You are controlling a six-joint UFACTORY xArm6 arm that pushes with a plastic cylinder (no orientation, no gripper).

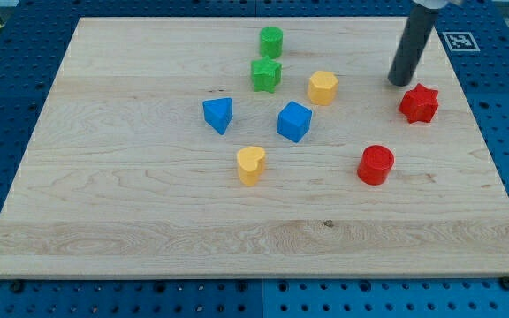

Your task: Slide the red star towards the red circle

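Observation:
The red star [419, 103] lies at the view's right on the wooden board [104, 177]. The red circle [376, 164] sits below it and a little to the left. My tip [399, 84] rests on the board just above and left of the red star, a small gap apart from it. The dark rod rises from there to the view's top edge.
A yellow hexagon [322, 87], a blue cube [294, 121], a blue triangle [218, 115], a yellow heart [251, 164], a green star [266, 74] and a green cylinder [271, 41] stand in the board's middle. A blue pegboard [502, 106] surrounds the board.

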